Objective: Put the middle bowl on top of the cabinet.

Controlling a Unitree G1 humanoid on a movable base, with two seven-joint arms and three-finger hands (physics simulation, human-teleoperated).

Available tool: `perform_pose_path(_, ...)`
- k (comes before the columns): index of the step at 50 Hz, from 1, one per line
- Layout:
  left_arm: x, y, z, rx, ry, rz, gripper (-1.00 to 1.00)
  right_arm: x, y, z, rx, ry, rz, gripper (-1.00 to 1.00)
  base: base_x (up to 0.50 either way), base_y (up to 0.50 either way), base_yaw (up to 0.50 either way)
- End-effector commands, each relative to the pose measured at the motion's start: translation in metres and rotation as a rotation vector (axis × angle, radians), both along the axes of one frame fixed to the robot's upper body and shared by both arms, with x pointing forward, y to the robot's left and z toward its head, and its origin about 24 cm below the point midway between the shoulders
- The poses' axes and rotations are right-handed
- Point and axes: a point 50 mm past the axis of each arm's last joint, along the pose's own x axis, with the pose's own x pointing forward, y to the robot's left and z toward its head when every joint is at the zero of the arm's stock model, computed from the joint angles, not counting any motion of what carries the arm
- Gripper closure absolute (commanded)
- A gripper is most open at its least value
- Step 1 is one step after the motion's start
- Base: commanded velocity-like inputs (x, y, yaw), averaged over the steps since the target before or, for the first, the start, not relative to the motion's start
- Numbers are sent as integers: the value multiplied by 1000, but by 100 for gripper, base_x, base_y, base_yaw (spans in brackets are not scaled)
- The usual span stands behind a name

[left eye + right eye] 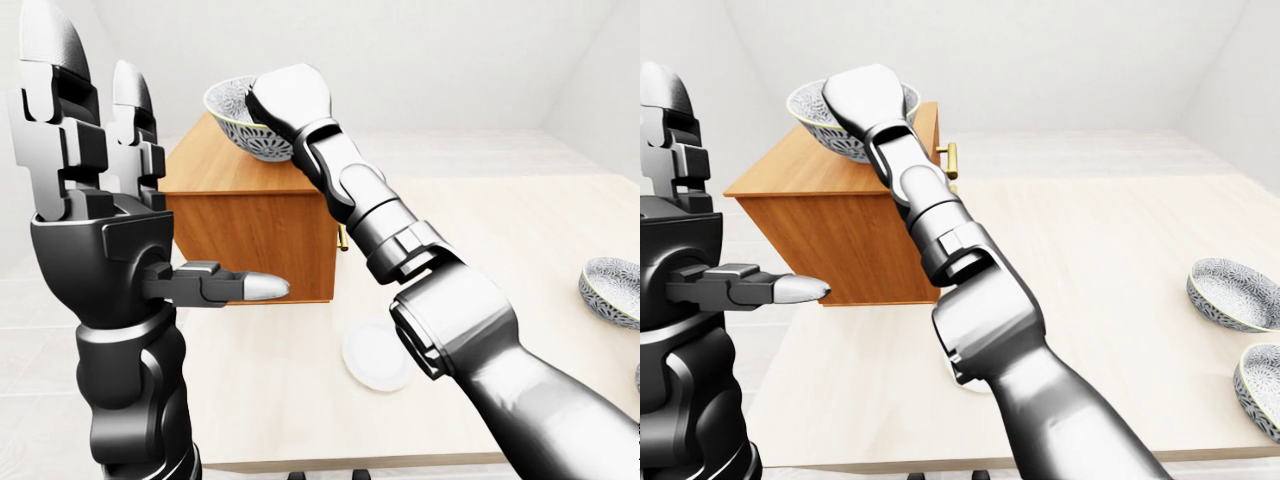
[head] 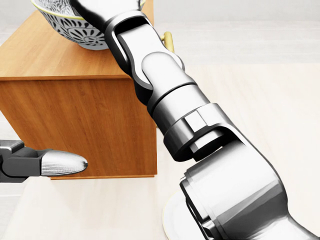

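In the left-eye view, the right hand [image 1: 285, 95] sits over the rim of the middle bowl [image 1: 238, 128], above the near-to-middle part of the cabinet [image 1: 245, 220]. Its fingers are hidden behind the palm, so I cannot tell whether they clamp the rim or only rest on it. The left hand [image 1: 95, 240] stands raised and empty, fingers apart, its thumb [image 1: 250, 288] jutting toward the cabinet's side. A white plate [image 1: 372, 356] lies on the table [image 1: 500, 230] under the right forearm. In the head view the bowl hangs just over the wooden top, not far from the edge that carries the brass handle [image 2: 168, 40]. Whether its foot touches the wood I cannot tell. In the right-eye view two other bowls [image 1: 1235, 292] sit well apart, at the table's right. The danger, to my eye, is that the bowl, let go before it sits flat, could rock and roll off that edge. On pulling away, the elbow could also sweep the plate.
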Motion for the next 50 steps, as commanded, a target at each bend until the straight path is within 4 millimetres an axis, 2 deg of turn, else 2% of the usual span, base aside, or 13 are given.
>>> perform_pose_path(1, 5, -1, 3, -6, -9, 5, -100, -3, 16, -30, -20, 36, 70, 100, 0, 0, 0)
perform_pose_path(7, 4, -1, 4, -4, -12, 1, -100, -4, 17, -37, -32, 51, 72, 100, 0, 0, 0)
perform_pose_path(20, 4, -1, 4, -5, -10, -7, -100, -3, 15, -36, -42, 50, 58, 100, 0, 0, 0)
perform_pose_path(21, 4, -1, 4, -3, -13, -7, -100, -3, 15, -36, -38, 50, 59, 96, 0, 0, 0)
perform_pose_path(22, 4, -1, 4, -4, -14, -7, -100, -3, 15, -35, -38, 50, 60, 72, 0, 0, 0)
perform_pose_path(23, 4, -1, 4, -6, -11, -6, -100, -3, 16, -35, -41, 50, 58, 6, 0, 0, 0)
perform_pose_path(26, 7, -1, 3, -3, -4, -5, -100, -4, 17, -33, -44, 44, 67, 13, 0, 0, 0)
perform_pose_path(29, 6, -1, 4, -3, -7, -4, -100, -4, 17, -30, -43, 37, 64, 4, 0, 0, 0)
perform_pose_path(32, 5, -1, 4, -4, -10, -5, -100, -4, 17, -29, -38, 34, 61, 7, 0, 0, 0)
perform_pose_path(35, 4, -1, 4, -7, -12, -7, -100, -3, 16, -32, -42, 37, 56, -18, 0, 0, 0)
perform_pose_path(44, 6, 0, 4, -7, -7, -10, -100, -4, 17, -29, -38, 32, 57, -27, 0, 0, 0)
perform_pose_path(47, 5, -1, 4, -8, -9, -11, -100, -5, 16, -20, -33, 14, 54, -63, 0, 0, 0)
perform_pose_path(50, 6, -1, 4, -8, -8, -11, -100, -5, 16, -15, -31, 2, 43, -64, 0, 0, 0)
